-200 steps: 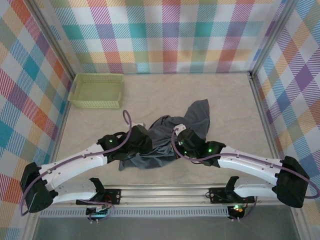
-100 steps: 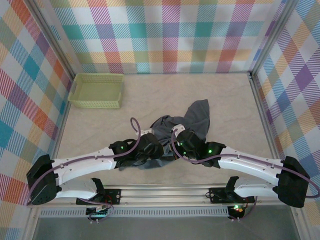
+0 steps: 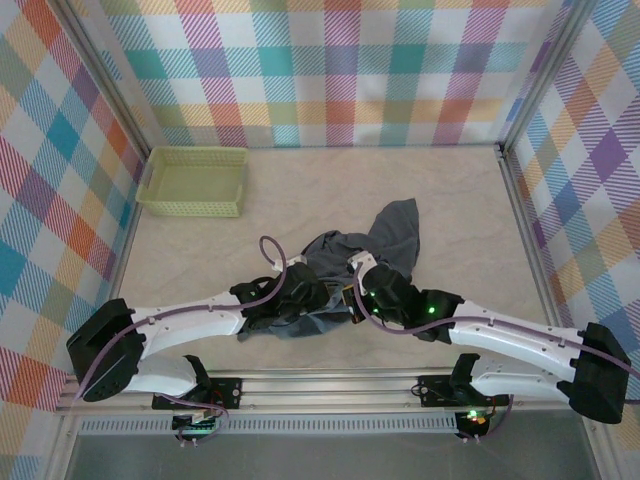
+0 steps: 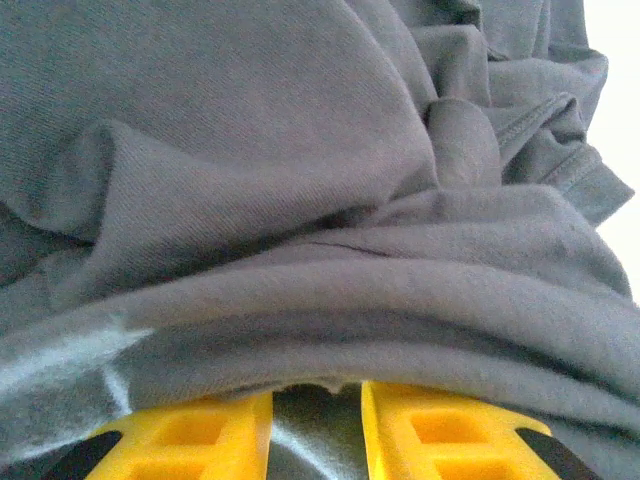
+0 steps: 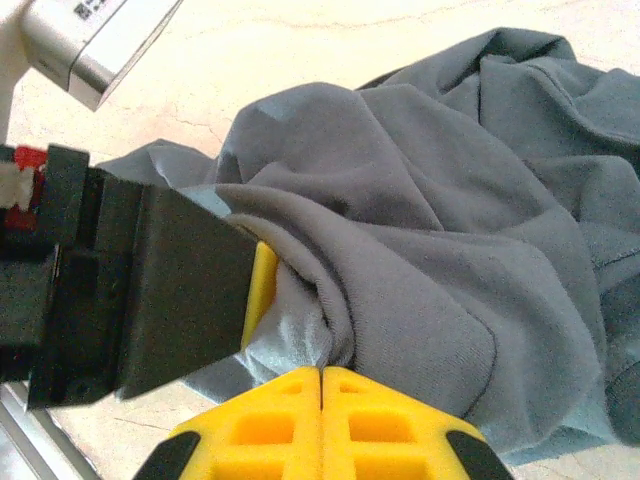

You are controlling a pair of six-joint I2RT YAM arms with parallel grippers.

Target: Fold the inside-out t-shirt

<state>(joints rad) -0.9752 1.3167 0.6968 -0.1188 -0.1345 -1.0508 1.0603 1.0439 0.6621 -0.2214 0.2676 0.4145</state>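
The slate blue-grey t-shirt (image 3: pixel 392 228) lies crumpled at the middle of the table, one flap reaching toward the back right. My left gripper (image 3: pixel 320 301) is pushed into its near edge. In the left wrist view its yellow fingers (image 4: pixel 200 432) stand a little apart, and folds of t-shirt (image 4: pixel 300 200) drape over the tips of the left gripper (image 4: pixel 316 396), with cloth in the gap. My right gripper (image 3: pixel 354 299) meets it from the right. Close up, the right gripper (image 5: pixel 321 372) is shut, pinching a fold of t-shirt (image 5: pixel 420 260) at its tips, with the left gripper's black body (image 5: pixel 150 300) just beside.
A pale yellow-green mesh basket (image 3: pixel 195 180) stands at the back left against the plaid wall. A metal rail (image 3: pixel 320 385) runs along the near edge between the arm bases. Bare marbled table (image 3: pixel 460 200) lies right of and behind the shirt.
My left arm has swung right across the shirt's near-left part until its gripper sits next to the right one, its jaws narrowing. The shirt's near-left edge lies about where it was.
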